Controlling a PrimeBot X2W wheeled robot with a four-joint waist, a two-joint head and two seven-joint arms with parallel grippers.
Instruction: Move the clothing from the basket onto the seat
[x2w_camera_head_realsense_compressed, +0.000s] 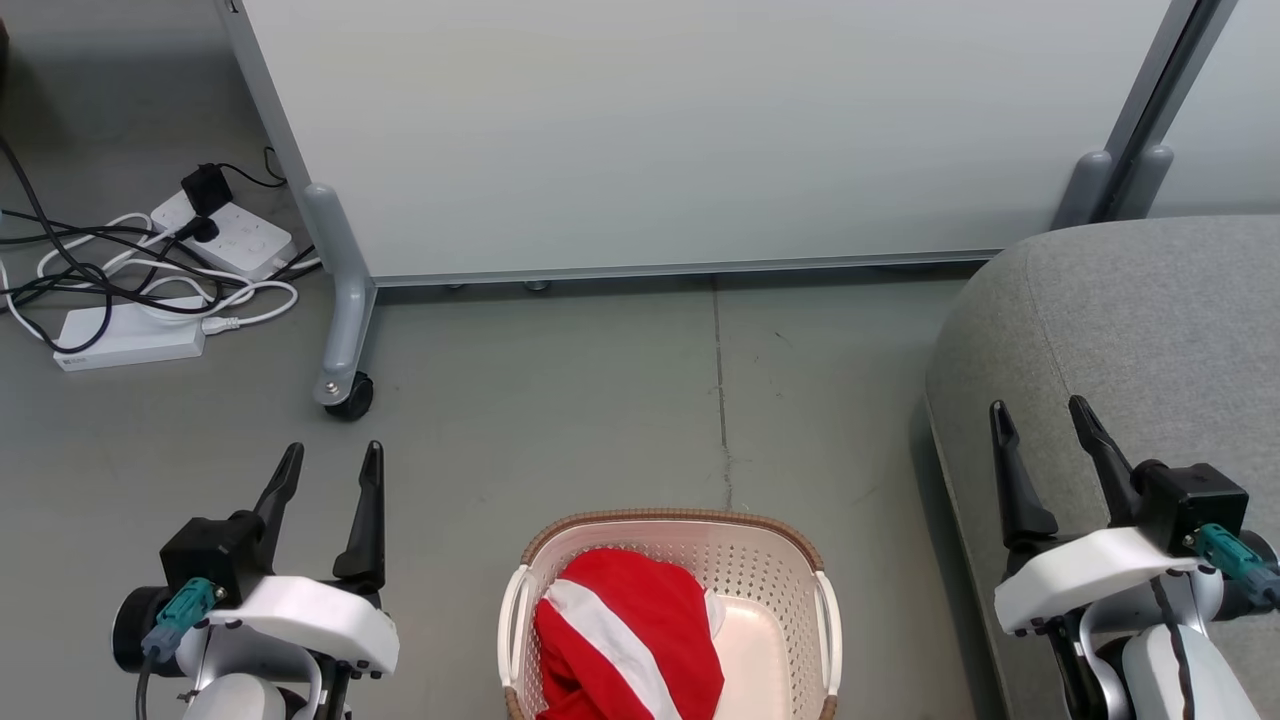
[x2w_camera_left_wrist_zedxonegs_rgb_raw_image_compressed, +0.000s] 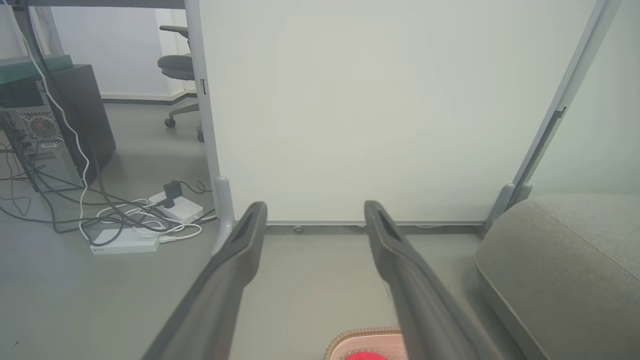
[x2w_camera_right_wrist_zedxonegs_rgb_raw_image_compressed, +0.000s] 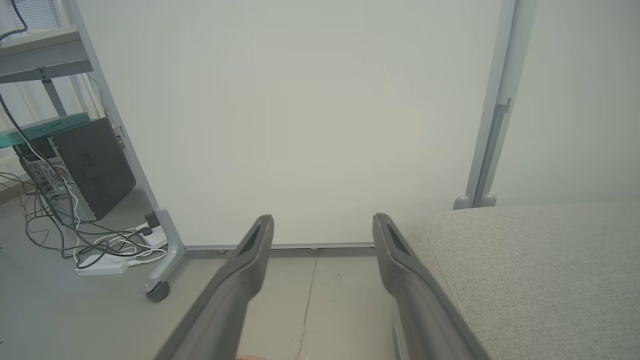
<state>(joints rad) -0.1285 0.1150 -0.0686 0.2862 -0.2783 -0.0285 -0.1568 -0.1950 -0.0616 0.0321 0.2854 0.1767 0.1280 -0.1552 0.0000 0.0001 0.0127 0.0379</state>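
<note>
On the grey floor, low and central in the head view, sits a cream perforated basket (x2w_camera_head_realsense_compressed: 670, 520) with a brown woven rim. Red clothing (x2w_camera_head_realsense_compressed: 625, 630) with a broad white stripe lies bunched in its left half; the basket's pale bottom shows on the right.

To the right stands a large grey sofa (x2w_camera_head_realsense_compressed: 1150, 320) with a rounded corner, near the basket, a strip of bare floor between them.

The left gripper (x2w_camera_head_realsense_compressed: 333, 458) hovers over the floor left of the basket, its two dark fingers spread apart and holding nothing. The right gripper (x2w_camera_head_realsense_compressed: 1038, 412) hovers over the sofa's near edge, its fingers likewise spread and empty.

Behind the basket runs a tall pale partition panel (x2w_camera_head_realsense_compressed: 700, 130) on grey feet, one with a black caster wheel (x2w_camera_head_realsense_compressed: 350, 397). Further left, white power strips (x2w_camera_head_realsense_compressed: 240, 240) lie among tangled black and white cables (x2w_camera_head_realsense_compressed: 90, 270). The left wrist view also shows a dark computer tower (x2w_camera_left_wrist_zedxonegs_rgb_raw_image_compressed: 75, 120) and an office chair (x2w_camera_left_wrist_zedxonegs_rgb_raw_image_compressed: 177, 65) beyond the panel.
</note>
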